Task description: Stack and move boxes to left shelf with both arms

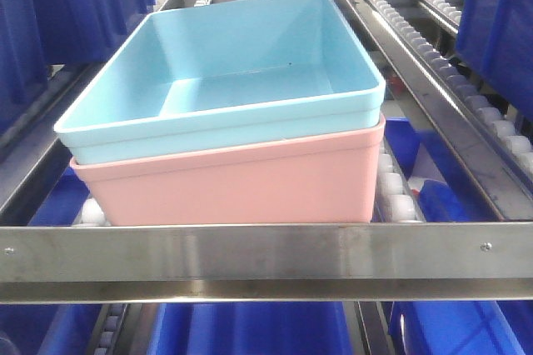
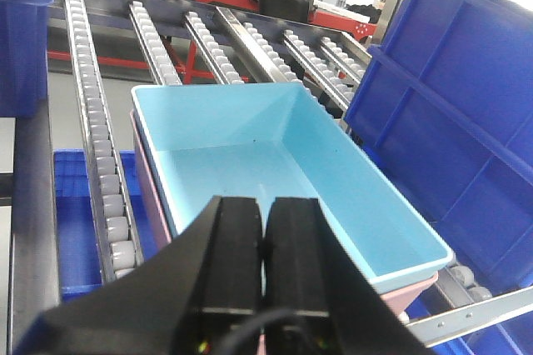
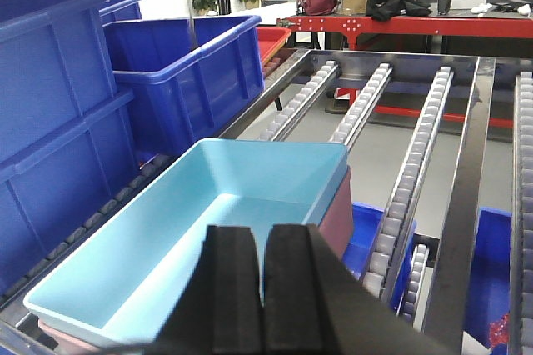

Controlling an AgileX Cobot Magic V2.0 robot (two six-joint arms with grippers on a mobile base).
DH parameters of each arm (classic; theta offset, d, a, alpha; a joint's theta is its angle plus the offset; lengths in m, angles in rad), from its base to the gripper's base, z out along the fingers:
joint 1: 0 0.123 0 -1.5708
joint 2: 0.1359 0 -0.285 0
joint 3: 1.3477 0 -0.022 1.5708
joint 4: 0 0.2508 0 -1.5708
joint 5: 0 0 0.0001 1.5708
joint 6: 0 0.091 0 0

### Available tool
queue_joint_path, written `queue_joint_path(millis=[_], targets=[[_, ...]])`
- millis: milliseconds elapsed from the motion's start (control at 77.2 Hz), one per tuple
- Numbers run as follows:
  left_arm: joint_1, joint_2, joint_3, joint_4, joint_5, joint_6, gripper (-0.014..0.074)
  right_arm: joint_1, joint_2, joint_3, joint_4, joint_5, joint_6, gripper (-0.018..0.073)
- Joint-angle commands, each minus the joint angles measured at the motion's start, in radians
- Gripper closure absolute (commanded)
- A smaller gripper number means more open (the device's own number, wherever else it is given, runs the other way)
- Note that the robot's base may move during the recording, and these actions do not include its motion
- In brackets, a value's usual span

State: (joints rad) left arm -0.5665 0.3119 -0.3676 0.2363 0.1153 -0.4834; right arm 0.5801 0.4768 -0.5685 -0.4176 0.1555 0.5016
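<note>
Two shallow rectangular plastic tubs are sitting nested on the left shelf: the light sky-blue tub [image 1: 250, 63] is resting inside the salmon-pink tub [image 1: 241, 184], with only the pink rim and walls showing beneath it. Both are lying on the rows of small white rollers [image 1: 398, 197] of the stainless-steel-framed rack level, just behind the flat steel front bar [image 1: 266, 259]. The blue tub is sitting slightly skewed in the pink one, its left corner overhanging

Dark blue plastic crates [image 3: 58, 122] are standing on both sides of the stack, close to it; more blue crates are showing on the level below

Left wrist view: the left hand [image 2: 265, 242] is held off to one side of the stack, its black pads [image 2: 233, 255] pressed together, gripping nothing. Right wrist view: the right hand [image 3: 262, 288] is held off to the other side, pads [image 3: 233, 288] likewise closed together and holding nothing. Neither hand is touching the tubs

A red-framed bench [image 3: 400, 22] with dark bags on it is standing well beyond the rack
</note>
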Motion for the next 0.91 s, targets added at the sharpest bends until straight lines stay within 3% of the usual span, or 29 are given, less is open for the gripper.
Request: queue_joint_path(millis=[0,220,492,544,622,686,893], targets=[[-0.006,0.003,-0.013,0.008,-0.094,-0.004,0.0603,0.001,0.001,-0.029,-0.024,-0.086,-0.011,0.0505],[-0.006,0.003,0.014,0.008,-0.090,-0.004,0.0603,-0.037,-0.004,0.020,-0.016,-0.095,-0.011,0.0505],[-0.006,0.003,0.014,0.008,-0.090,-0.004,0.0603,-0.405,-0.274,0.253,0.209,-0.094,-0.023,0.0505],[-0.006,0.003,0.014,0.008,-0.090,-0.004,0.0603,-0.449,-0.332,0.311,0.266,-0.095,-0.108,0.0505],[-0.006,0.003,0.014,0.008,-0.090,-0.004,0.0603,-0.490,-0.405,0.404,0.380,-0.103,-0.379,0.0505],[-0.006,0.003,0.014,0.008,-0.090,-0.004,0.0603,-0.503,-0.451,0.455,0.426,-0.132,-0.514,0.0505],[-0.006,0.003,0.014,0.008,-0.093,-0.004,0.0603,-0.504,-0.507,0.577,0.427,-0.234,-0.502,0.0505]])
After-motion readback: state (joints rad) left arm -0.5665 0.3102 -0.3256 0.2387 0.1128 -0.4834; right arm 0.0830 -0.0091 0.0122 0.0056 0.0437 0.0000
